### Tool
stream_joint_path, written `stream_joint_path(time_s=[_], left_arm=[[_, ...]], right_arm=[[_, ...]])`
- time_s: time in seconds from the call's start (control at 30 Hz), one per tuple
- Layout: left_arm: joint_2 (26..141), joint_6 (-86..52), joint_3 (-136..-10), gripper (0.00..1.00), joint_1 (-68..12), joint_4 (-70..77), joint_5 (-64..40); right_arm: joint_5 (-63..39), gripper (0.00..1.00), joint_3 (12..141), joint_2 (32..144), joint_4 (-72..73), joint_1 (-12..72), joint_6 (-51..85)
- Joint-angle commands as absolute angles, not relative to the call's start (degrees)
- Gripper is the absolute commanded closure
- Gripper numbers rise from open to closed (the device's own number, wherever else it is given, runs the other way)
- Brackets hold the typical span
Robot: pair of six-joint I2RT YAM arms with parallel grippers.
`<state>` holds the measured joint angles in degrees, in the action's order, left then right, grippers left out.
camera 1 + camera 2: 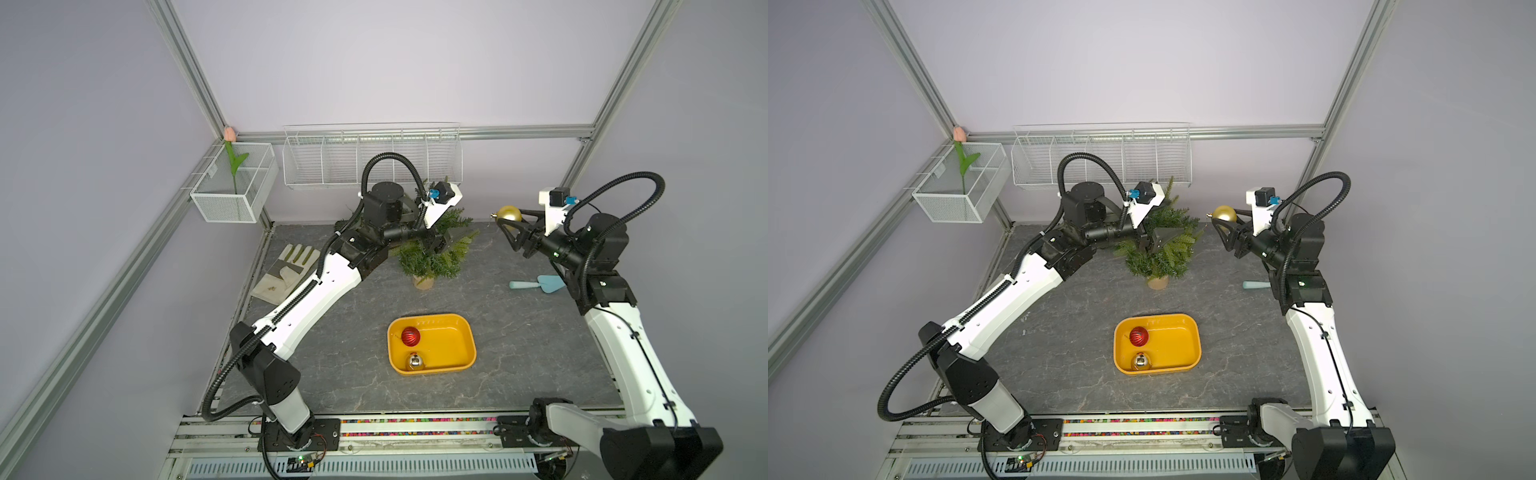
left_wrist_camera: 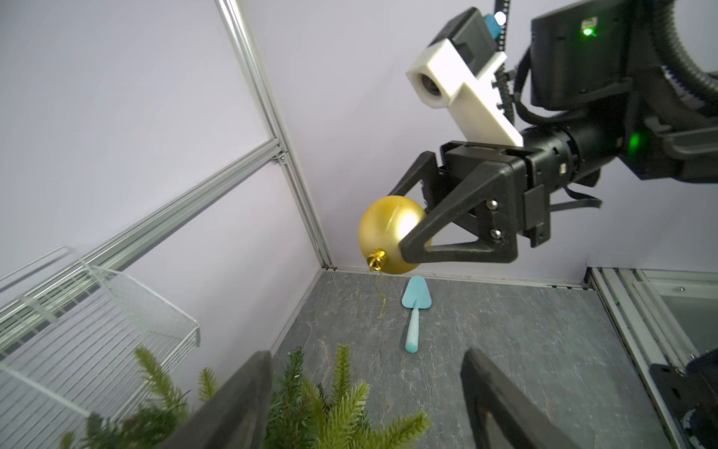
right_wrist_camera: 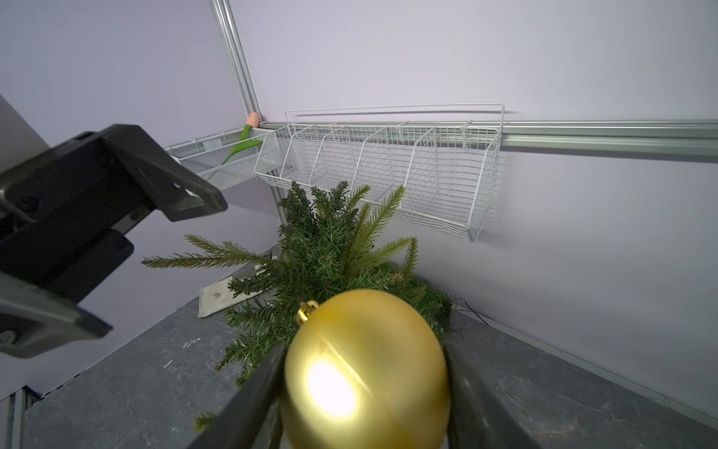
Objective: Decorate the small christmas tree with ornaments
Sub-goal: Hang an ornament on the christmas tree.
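The small christmas tree [image 1: 432, 259] [image 1: 1158, 262] stands at the back of the table on its beige base. My left gripper [image 1: 1158, 241] [image 2: 367, 354] is open in front of the tree, clear of its branches, and nothing lies between the spread fingers. To the tree's right, above the table, my right gripper [image 1: 509, 219] [image 3: 363, 348] is shut on the gold ornament [image 1: 509, 213] [image 2: 388, 233] [image 3: 365, 373]. The ornament's cap points toward the tree and its thread hangs down. The ribbed red ornament [image 1: 410, 336] and the silver ornament [image 1: 415, 361] lie in the yellow tray [image 1: 469, 332].
A work glove [image 1: 286, 270] lies at the back left of the table. A light-blue trowel [image 1: 536, 284] [image 2: 415, 307] lies under the right arm. A wire rack [image 1: 374, 158] hangs on the back wall. A mesh box [image 1: 232, 195] holding a tulip is in the left corner.
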<state>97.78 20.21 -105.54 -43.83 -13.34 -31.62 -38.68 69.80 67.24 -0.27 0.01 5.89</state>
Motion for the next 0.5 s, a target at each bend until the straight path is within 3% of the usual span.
stream_joint_path(time_s=[0.0,0.3,0.47], left_arm=[[101.3,25.1,-109.9,0.24,-43.9,-17.3,-35.7],[117.4,29.2,-133.3,0.36,-43.9,-31.1,-34.4],[119.8,28.0,-135.8,0.37,-43.9,-30.2,-35.1]], right_arm=[[-45.1,0.53,71.7,69.2,7.2,-1.1,9.3],[-46.6,0.53,73.6,73.0,11.1,-2.1,11.5],[-47.6,0.54,73.7,74.0,13.0,-2.4,13.1]])
